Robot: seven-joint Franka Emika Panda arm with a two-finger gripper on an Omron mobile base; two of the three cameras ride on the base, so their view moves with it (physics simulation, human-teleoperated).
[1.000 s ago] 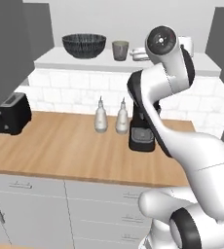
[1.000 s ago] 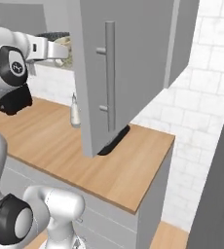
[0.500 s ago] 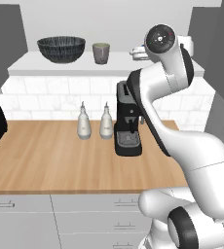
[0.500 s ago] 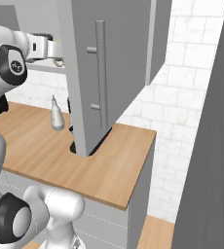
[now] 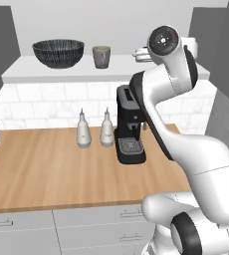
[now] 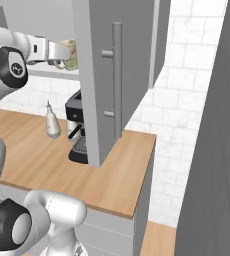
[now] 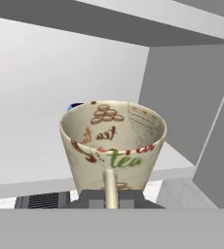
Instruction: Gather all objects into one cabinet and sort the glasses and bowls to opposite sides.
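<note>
One patterned mug [image 7: 113,148] pinched at handle in gripper [image 7: 110,194], fingers outside wall; cup upright ahead of hand, above shelf [image 7: 175,158]. Judged light, rigid, glazed-slippery, breakable; handle grip marginal

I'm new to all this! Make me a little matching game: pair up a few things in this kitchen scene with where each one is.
Things:
1. black bowl
2. grey cup
3. patterned mug
4. coffee machine

Places:
A. on the wooden counter, right of the two white shakers
B. held in the robot's hand, up at shelf height
C. at the left end of the white shelf
D. on the shelf, just right of the black bowl

Pairs: 1-C, 2-D, 3-B, 4-A
</note>
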